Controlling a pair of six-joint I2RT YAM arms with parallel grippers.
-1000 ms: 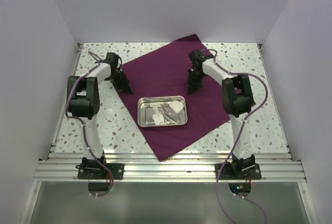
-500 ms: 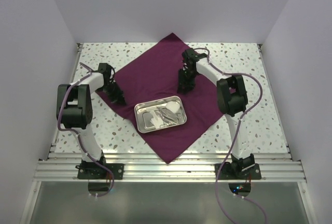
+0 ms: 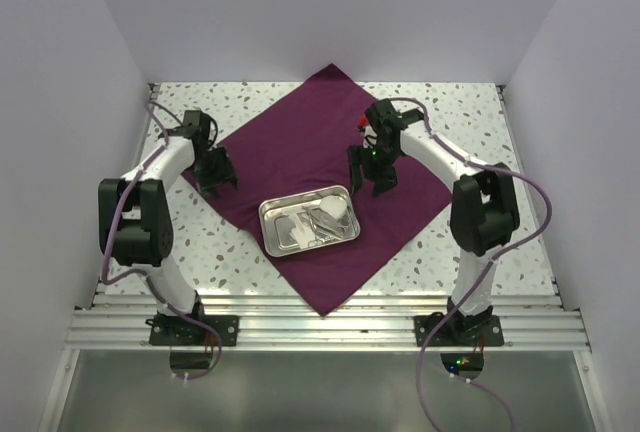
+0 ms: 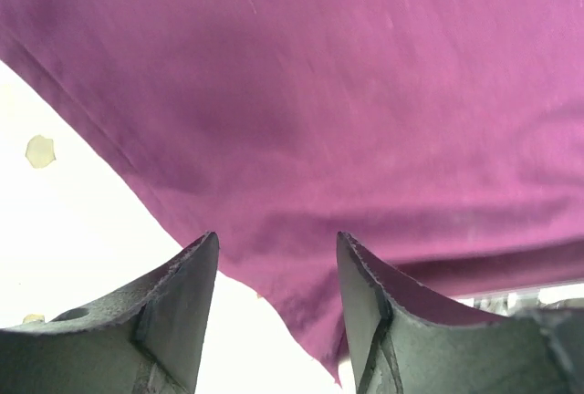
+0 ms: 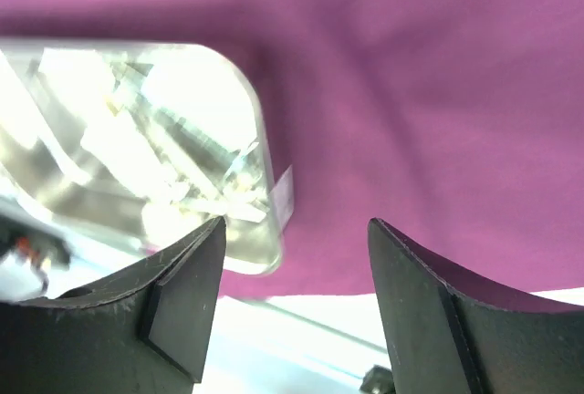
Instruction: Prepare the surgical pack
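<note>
Shows dark-purple cloth (image 3: 300,142) spread as a diamond on table (image 3: 480,132), steel tray (image 3: 268,214) resting on it near the middle with gauze (image 3: 342,209) and instruments (image 3: 310,222). Left gripper (image 3: 216,180) with jaws apart over the cloth's left corner, right gripper (image 3: 370,182) with jaws apart just beyond the tray's far corner, both empty. Risks dragging the tray by tugging a corner sideways, or clipping its rim on closing

The worktop (image 3: 230,252) is a pale slab flecked with small dark and tan specks, closed in on three sides by plain pale panels (image 3: 100,52). Directly on it lies one dark-purple cloth (image 3: 290,142), spread out and turned like a diamond: one corner points to the far wall, one to the near edge, the others to left and right. Bare speckled surface shows beyond the left and right corners.
</note>
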